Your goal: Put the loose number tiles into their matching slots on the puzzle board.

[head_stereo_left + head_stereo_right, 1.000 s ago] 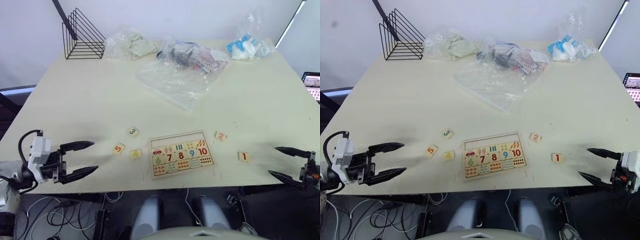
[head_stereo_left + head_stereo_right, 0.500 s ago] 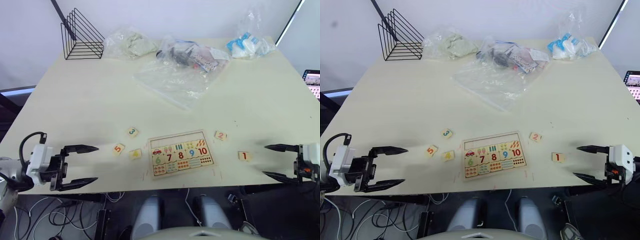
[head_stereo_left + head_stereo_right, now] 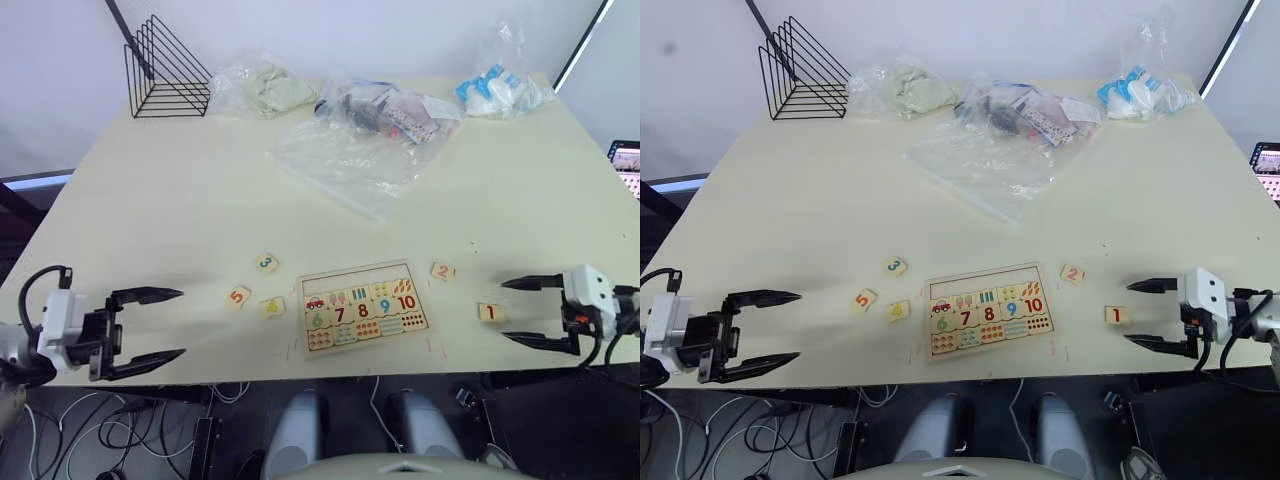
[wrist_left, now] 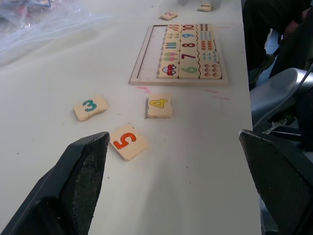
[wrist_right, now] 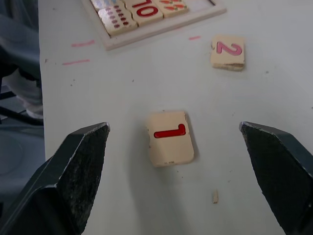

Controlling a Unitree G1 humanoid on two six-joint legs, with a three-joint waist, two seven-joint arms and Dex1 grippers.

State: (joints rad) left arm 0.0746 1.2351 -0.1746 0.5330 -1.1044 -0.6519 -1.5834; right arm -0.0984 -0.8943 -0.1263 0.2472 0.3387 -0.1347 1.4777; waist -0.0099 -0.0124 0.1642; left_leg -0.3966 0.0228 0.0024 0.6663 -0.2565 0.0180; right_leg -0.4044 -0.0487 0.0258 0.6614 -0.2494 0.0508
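Right gripper [image 5: 171,161]: jaws wide, bracketing tile 1 [image 5: 169,137].
Left gripper [image 3: 140,325]: wide, empty.
Grasp: lower squarely, close on tile edges (thin piece), then carry to board [image 3: 363,310].

White wrist blocks, black tapered fingers [image 3: 148,294], black looping cables.

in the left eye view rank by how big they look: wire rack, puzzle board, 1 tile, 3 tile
1. puzzle board, widest of the four.
2. wire rack; it stands at the table's far edge, so it may really be larger than it looks.
3. 1 tile and 3 tile look alike, so no ranking between them.
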